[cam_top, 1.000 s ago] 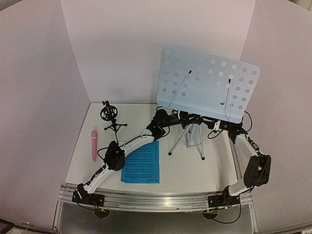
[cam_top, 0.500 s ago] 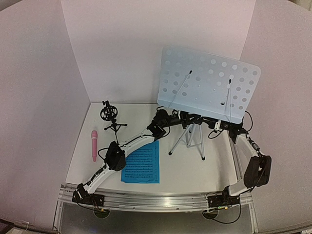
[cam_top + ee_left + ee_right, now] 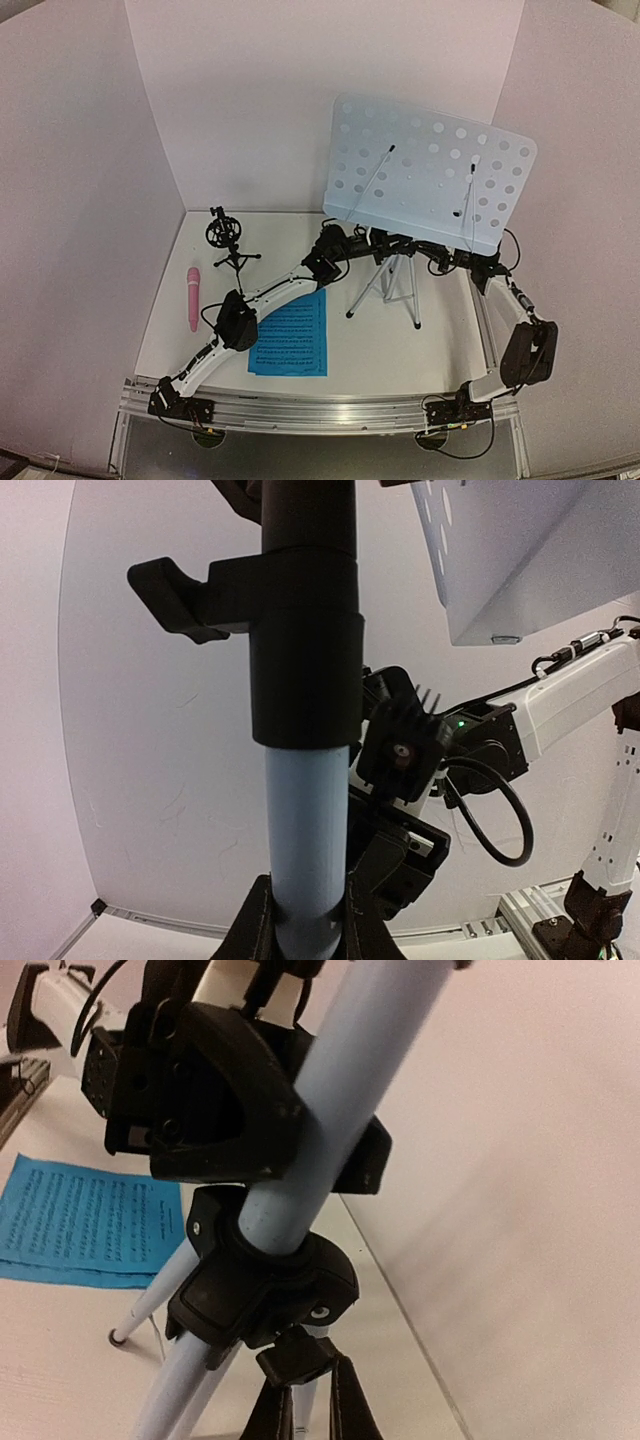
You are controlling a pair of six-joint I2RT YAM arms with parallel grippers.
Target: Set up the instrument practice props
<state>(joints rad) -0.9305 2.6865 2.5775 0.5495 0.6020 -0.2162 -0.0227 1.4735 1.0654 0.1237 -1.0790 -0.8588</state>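
Note:
The music stand's pale-blue perforated desk [image 3: 430,175] stands on silver tripod legs [image 3: 385,290] at mid-right. My left gripper [image 3: 366,243] is shut on its pale-blue pole [image 3: 305,820], just below a black clamp collar [image 3: 300,650]. From the other side, my right gripper [image 3: 433,265] comes in under the desk. In the right wrist view it [image 3: 305,1410] pinches a small black lever [image 3: 298,1356] under the tripod's black hub [image 3: 262,1295]. Blue sheet music [image 3: 292,332] lies flat by the left arm. The pink microphone [image 3: 193,297] lies at the left, and the black tripod mic mount [image 3: 228,240] stands behind it.
White walls close in the back and both sides. The left arm's forearm [image 3: 270,295] crosses above the sheet music's upper edge. The aluminium base rail [image 3: 320,412] runs along the near edge. The right arm [image 3: 525,350] rises by the right wall.
My right gripper has closed onto the black lever under the hub. The stand's desk has shifted very slightly to the right. The left gripper keeps its hold on the pole.

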